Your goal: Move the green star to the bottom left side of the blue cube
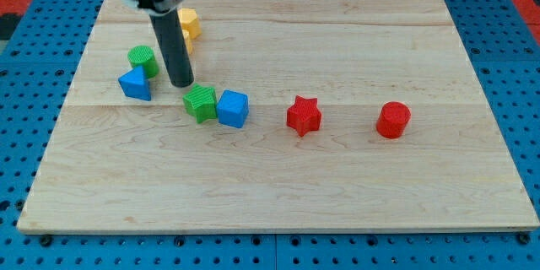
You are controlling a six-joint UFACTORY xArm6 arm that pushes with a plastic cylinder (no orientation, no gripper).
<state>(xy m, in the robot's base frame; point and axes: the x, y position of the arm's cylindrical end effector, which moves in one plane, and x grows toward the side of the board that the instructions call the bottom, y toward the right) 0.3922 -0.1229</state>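
Observation:
The green star (pixel 200 102) lies on the wooden board (pixel 337 186), touching the left side of the blue cube (pixel 233 108). My tip (pixel 180 83) stands just above and to the left of the green star, very close to it. The rod rises from there to the view's top.
A green cylinder (pixel 143 59) and a blue triangular block (pixel 135 84) sit left of my tip. A yellow block (pixel 188 24) lies behind the rod near the top. A red star (pixel 303 116) and a red cylinder (pixel 393 120) sit to the right.

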